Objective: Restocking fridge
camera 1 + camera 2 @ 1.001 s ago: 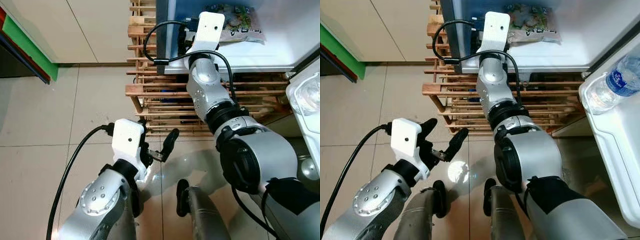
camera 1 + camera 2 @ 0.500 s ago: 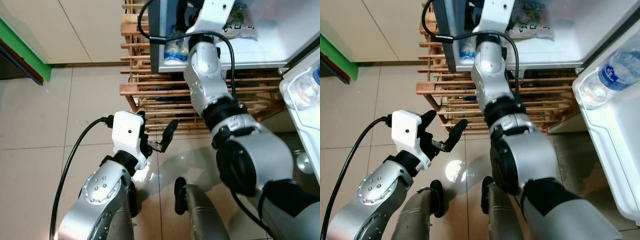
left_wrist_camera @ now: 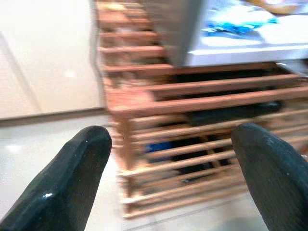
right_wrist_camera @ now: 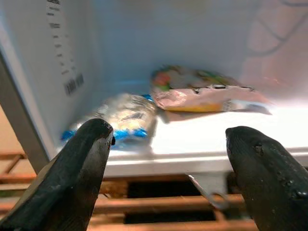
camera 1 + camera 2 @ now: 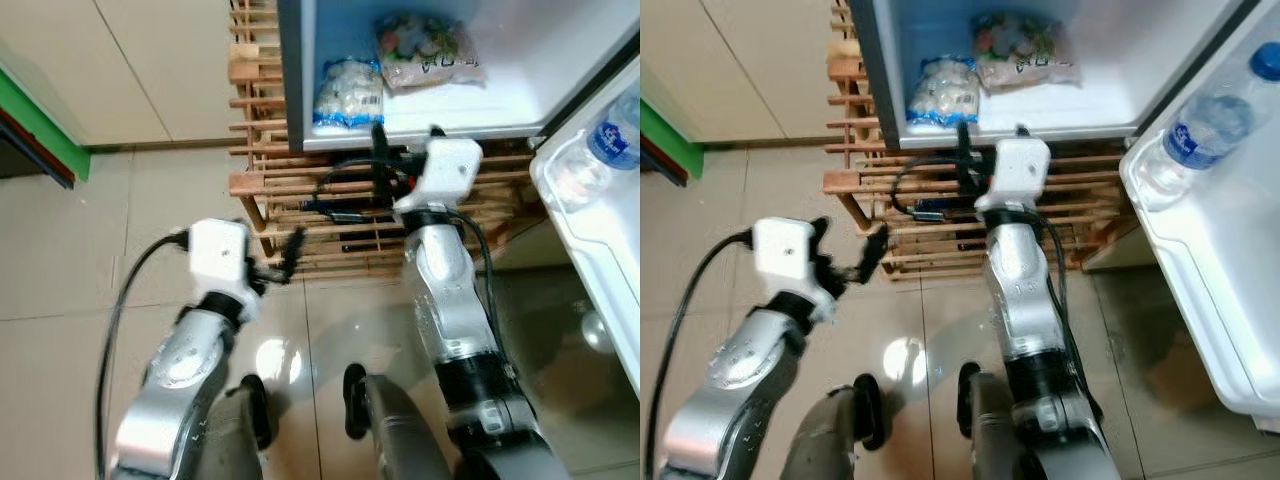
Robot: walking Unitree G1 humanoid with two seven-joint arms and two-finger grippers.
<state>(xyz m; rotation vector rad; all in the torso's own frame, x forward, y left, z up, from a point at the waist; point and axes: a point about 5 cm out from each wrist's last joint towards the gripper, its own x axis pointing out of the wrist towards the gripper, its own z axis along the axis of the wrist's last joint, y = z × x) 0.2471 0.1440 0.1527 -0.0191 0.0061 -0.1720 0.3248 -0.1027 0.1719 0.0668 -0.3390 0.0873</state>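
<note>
Start from the fridge, your landmark: its compartment stands open above the wooden pallet it rests on, and its door swings out to the robot's right with a water bottle standing in the door shelf. Inside the fridge, on the white shelf, you now have two packs: a pink snack bag toward the back and a blue-and-white bag of small white pieces near the front edge, on the robot's left of the pink one. A second ago the right arm was reaching into the fridge over that spot; it has since drawn back, and the right gripper now sits just outside the fridge's front lip, level with the shelf, fingers spread wide and empty. Read that as the blue-and-white bag having been set down and let go, so this item looks stocked. The left gripper hovers low in front of the pallet, below the fridge and to its left, fingers also parted with nothing between them. Both hands being free, your next call is probably to turn away from the fridge and fetch another item, minding the open door on the right as you back off.
</note>
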